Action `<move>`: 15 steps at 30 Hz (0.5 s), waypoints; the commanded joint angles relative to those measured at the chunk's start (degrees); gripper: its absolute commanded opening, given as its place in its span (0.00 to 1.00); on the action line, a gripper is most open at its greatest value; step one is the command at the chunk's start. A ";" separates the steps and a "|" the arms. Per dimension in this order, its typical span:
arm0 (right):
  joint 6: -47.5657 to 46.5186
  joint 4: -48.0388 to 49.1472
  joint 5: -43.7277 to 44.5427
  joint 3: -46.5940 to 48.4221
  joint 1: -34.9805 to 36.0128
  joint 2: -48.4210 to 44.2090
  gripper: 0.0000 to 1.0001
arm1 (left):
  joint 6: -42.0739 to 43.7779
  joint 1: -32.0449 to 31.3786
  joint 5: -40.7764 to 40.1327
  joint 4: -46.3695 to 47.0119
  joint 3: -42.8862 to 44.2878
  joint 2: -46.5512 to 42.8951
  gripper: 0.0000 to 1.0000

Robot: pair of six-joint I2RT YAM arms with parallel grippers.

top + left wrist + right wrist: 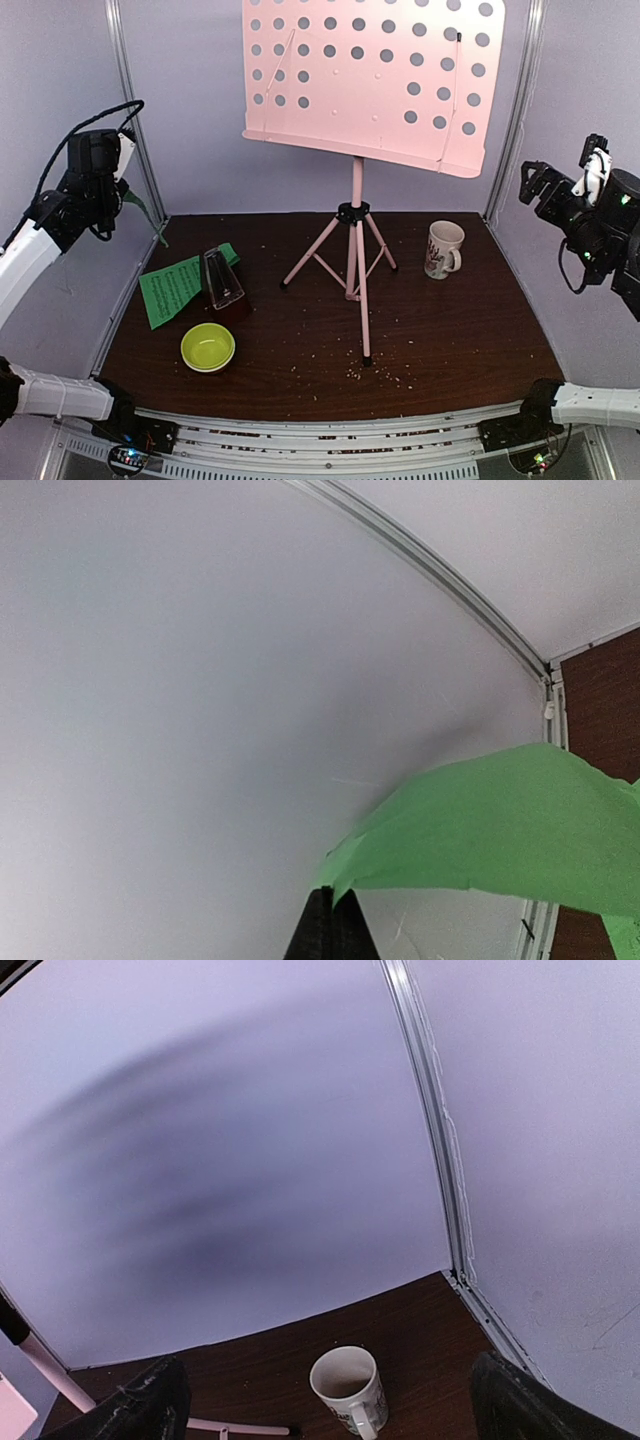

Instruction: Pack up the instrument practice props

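Observation:
The pink music stand (352,250) stands mid-table on its tripod, its perforated desk (370,80) high at the back. Green sheet-music pages (175,288) lie at the left. The dark red metronome (222,285) stands just in front of them under its clear cover. My left gripper (128,190) is raised by the left wall. It is shut on the edge of one green page (500,820), which hangs from the closed fingertips (322,925). My right gripper (532,185) is raised at the right, open and empty (330,1405), high above the white mug (350,1388).
The white mug (443,248) stands right of the stand's legs. A yellow-green bowl (208,347) sits at the front left, near the metronome. Crumbs dot the brown tabletop (450,330). Grey walls close in the left, back and right sides.

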 commanded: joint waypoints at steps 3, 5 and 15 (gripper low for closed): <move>-1.86 -1.65 4.59 -0.58 0.30 3.65 1.00 | 9.87 0.39 -2.09 7.88 -4.56 -0.64 0.00; -1.06 -3.74 6.23 -0.16 0.28 5.45 1.00 | 11.22 0.31 -1.59 7.81 -5.55 0.37 0.00; 1.92 -3.78 8.27 -4.61 0.19 7.10 1.00 | 10.32 0.31 4.39 9.83 -8.33 9.73 0.00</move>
